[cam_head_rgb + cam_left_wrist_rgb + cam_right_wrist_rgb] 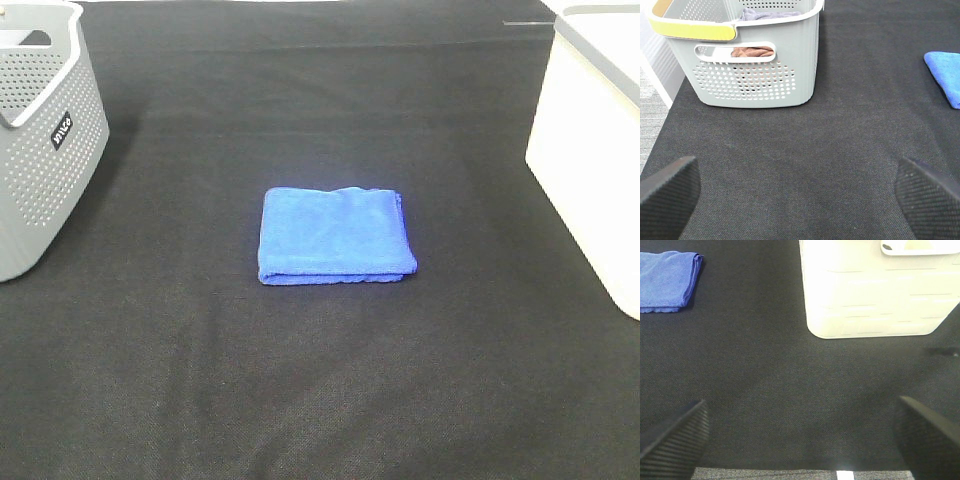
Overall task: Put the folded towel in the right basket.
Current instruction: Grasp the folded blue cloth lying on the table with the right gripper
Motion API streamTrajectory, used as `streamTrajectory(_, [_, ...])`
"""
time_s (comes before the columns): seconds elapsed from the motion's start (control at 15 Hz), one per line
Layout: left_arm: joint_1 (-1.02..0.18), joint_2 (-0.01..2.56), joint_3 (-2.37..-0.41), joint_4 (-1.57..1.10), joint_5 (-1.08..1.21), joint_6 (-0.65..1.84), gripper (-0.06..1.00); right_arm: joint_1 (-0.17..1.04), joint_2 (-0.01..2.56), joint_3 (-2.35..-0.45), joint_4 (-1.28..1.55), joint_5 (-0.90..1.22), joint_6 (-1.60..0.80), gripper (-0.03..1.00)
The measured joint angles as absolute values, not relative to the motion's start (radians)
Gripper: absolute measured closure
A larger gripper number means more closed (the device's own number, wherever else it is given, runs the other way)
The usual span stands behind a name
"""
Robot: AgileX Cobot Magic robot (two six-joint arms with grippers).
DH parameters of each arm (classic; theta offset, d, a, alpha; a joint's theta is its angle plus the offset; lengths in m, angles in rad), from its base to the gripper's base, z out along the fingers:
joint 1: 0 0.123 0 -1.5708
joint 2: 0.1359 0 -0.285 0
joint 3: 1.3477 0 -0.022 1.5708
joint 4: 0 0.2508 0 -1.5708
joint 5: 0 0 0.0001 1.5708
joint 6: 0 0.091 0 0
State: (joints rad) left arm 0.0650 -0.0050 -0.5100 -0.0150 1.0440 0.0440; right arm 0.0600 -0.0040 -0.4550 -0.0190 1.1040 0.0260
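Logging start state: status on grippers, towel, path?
Left gripper open, empty. Right gripper open, empty. Towel folded, lying flat, untouched. Nothing between it and right basket.

I think this is a work room for tests, not a home. My table [150, 410] is covered edge to edge with a flat black cloth [470, 380]. A folded blue towel [335, 235] lies alone in the middle of it. Left of the towel stands a gray basket [40, 170] full of little holes. Right of the towel stands a plain white basket [590, 190]. Past the table edge, the floor [650, 115] is gray carpet, like in an office.
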Motion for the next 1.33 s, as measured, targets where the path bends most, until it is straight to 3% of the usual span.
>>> streamTrajectory(1.33, [0.065,-0.005,-0.51,-0.015,1.044,0.044,-0.05,0.06,-0.004,-0.455,-0.019,1.104,0.026,0.01])
